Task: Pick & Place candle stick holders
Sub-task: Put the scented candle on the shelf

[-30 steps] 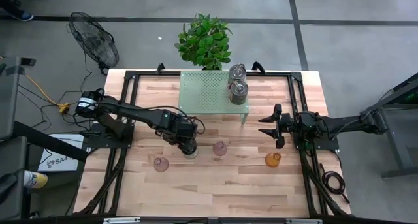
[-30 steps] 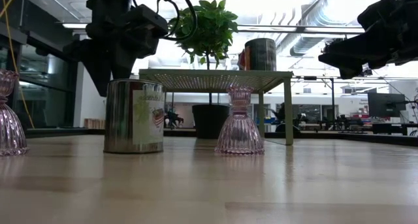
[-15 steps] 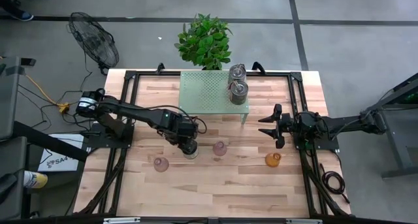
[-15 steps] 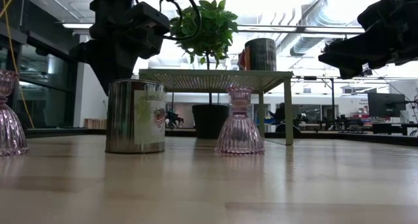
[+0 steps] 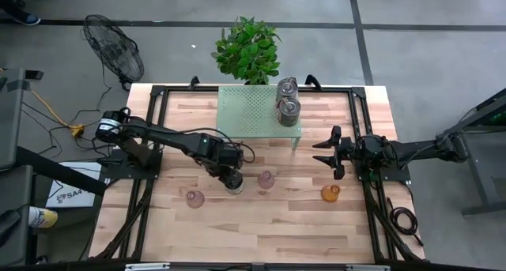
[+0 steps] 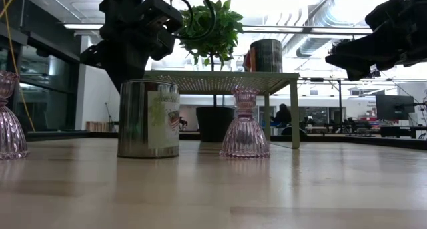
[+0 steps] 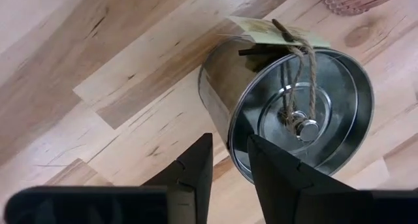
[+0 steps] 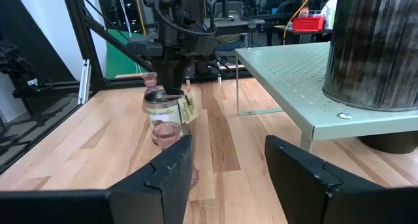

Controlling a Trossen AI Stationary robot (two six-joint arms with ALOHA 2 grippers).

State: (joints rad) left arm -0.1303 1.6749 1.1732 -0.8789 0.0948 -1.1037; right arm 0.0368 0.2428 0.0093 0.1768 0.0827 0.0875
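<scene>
From my station I see the wooden table (image 5: 261, 223) with the green perforated shelf (image 5: 253, 113) at its far edge and a potted plant (image 5: 248, 50) behind that. My left arm reaches out from its mount across the table, elbow bent, wrist pitched down so the left gripper (image 7: 228, 160) points at the boards. Its two fingers straddle the rim of a silver tin holder (image 7: 294, 119), one outside the wall and one just inside the open mouth, closing on that rim. The tin stands upright on the table directly under the gripper (image 6: 149, 119), with a paper tag and twine on its side.

My right arm lies stretched low along its own side, wrist level, the right gripper (image 5: 326, 154) aimed toward the table's middle with its fingers spread and nothing between them.

Two more silver tins (image 5: 288, 101) sit on the shelf, beyond the right gripper. A pink glass holder (image 5: 266, 179) stands just beside the tin on the table, between the two grippers; the second pink holder (image 5: 194, 198) sits on the near side of the left gripper. The amber glass holder (image 5: 330, 193) stands near the right gripper, on the table just in front of it.
</scene>
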